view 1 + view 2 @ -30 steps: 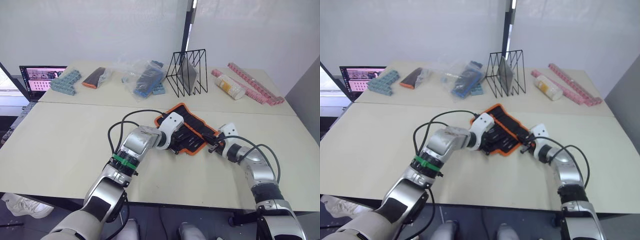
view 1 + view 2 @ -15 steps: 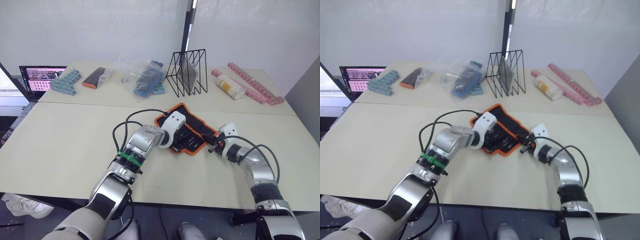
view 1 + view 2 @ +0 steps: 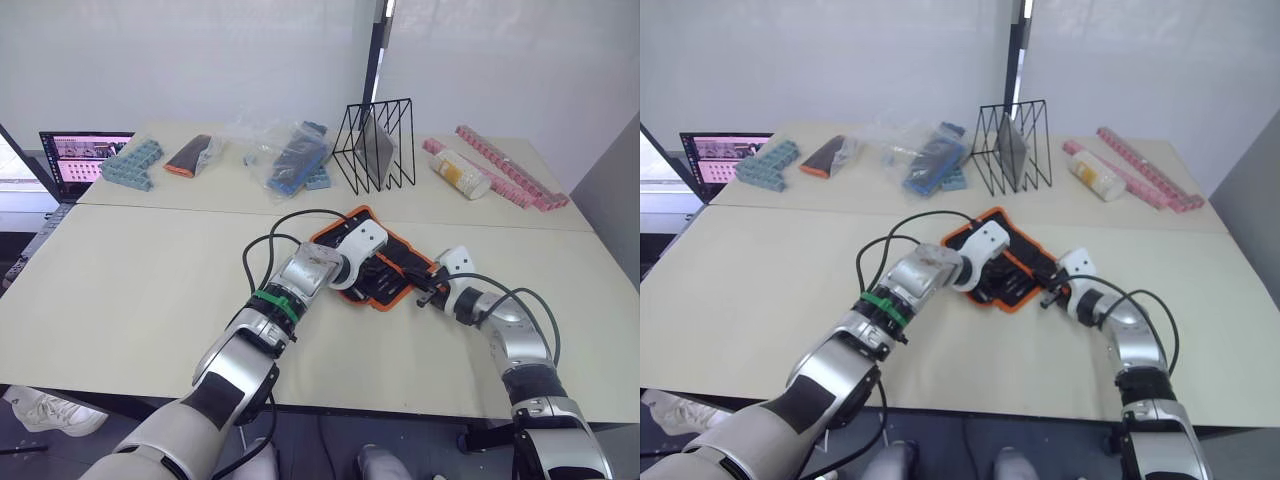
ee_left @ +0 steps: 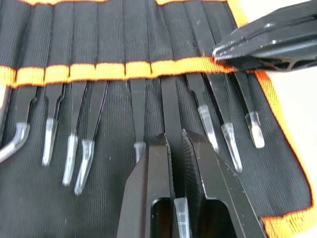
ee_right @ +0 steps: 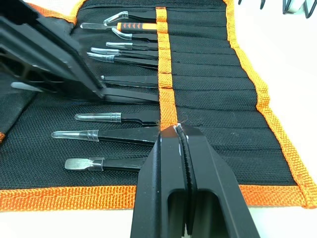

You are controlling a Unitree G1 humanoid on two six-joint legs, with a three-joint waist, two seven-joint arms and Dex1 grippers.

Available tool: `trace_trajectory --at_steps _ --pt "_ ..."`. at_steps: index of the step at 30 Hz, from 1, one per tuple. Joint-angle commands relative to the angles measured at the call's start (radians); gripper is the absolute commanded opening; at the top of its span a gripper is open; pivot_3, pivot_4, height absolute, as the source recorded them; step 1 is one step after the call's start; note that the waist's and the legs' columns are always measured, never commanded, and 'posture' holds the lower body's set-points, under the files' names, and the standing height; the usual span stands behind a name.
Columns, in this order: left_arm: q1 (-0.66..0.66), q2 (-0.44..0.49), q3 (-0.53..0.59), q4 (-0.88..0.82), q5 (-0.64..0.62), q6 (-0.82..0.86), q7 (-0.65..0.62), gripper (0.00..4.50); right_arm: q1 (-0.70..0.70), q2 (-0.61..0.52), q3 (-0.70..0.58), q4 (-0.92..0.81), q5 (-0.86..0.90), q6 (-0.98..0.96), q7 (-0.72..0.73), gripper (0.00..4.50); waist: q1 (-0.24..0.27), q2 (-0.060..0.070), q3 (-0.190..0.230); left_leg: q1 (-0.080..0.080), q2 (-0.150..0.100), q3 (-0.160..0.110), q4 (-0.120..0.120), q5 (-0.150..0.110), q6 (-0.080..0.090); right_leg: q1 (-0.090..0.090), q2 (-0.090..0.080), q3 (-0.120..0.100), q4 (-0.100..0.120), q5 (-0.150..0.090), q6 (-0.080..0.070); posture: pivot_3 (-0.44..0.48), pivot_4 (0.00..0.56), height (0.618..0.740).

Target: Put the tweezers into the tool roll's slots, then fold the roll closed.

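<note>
The tool roll (image 3: 402,266) lies unrolled on the table, black fabric with orange trim, and several tweezers (image 4: 74,124) with clear tip caps sit in its slots. My left gripper (image 4: 176,136) hovers over the roll's middle, shut on one black tweezers (image 4: 170,106) whose shaft runs under the orange band. My right gripper (image 5: 178,128) is at the roll's right edge, shut on that orange slot band (image 5: 166,89). In the left eye view the left gripper (image 3: 372,274) and right gripper (image 3: 425,292) face each other across the roll.
At the back of the table stand a black wire rack (image 3: 375,145), clear bags with blue parts (image 3: 290,155), a small black-and-orange pouch (image 3: 190,155), blue blocks (image 3: 130,165), a jar (image 3: 460,172) and pink strips (image 3: 510,165). A laptop (image 3: 80,158) sits far left.
My left arm has reached farther right over the roll, bringing its gripper closer to the right one. The right gripper has stayed put on the band.
</note>
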Motion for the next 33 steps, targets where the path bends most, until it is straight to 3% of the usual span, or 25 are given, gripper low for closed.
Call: trace_trajectory --at_steps 1,14,24,26,33 --pt "-0.043 -0.031 0.017 0.081 0.019 -0.089 -0.005 0.03 0.029 0.01 0.044 0.036 -0.042 0.021 0.0 0.0 0.0 0.0 0.0 0.0 0.0 0.0 0.0 0.0 0.0 0.0 0.0 0.0 0.0 0.0 0.0 0.0 0.15 0.735" --pt "-0.189 -0.115 0.13 0.402 0.053 -0.294 0.07 0.03 0.046 0.022 0.041 0.001 -0.035 0.036 -0.024 0.0 0.0 0.0 0.0 0.0 0.0 0.0 0.0 0.0 0.0 0.0 0.0 0.0 0.0 0.0 0.001 0.0 0.15 0.735" --pt "-0.212 -0.133 0.167 0.453 0.075 -0.333 0.068 0.03 0.061 0.039 0.041 -0.024 -0.031 0.05 -0.043 0.0 -0.002 0.0 0.0 0.0 0.0 0.0 0.0 0.0 0.0 0.0 0.0 0.0 0.0 0.0 0.001 0.0 0.15 0.735" --pt "-0.208 -0.124 0.171 0.442 0.077 -0.33 0.061 0.92 0.06 0.039 0.041 -0.023 -0.032 0.051 -0.042 0.0 -0.003 0.0 0.0 0.0 0.0 0.0 0.0 0.0 0.0 0.0 0.0 0.0 0.0 0.0 0.001 0.0 0.15 0.735" --pt "-0.164 -0.04 0.163 0.283 0.075 -0.234 -0.039 3.14 0.045 0.034 0.043 -0.01 -0.034 0.05 -0.035 0.0 -0.005 0.0 0.0 0.0 0.0 0.0 -0.001 0.0 0.0 0.0 0.0 0.0 0.0 0.0 0.001 0.0 0.15 0.735"
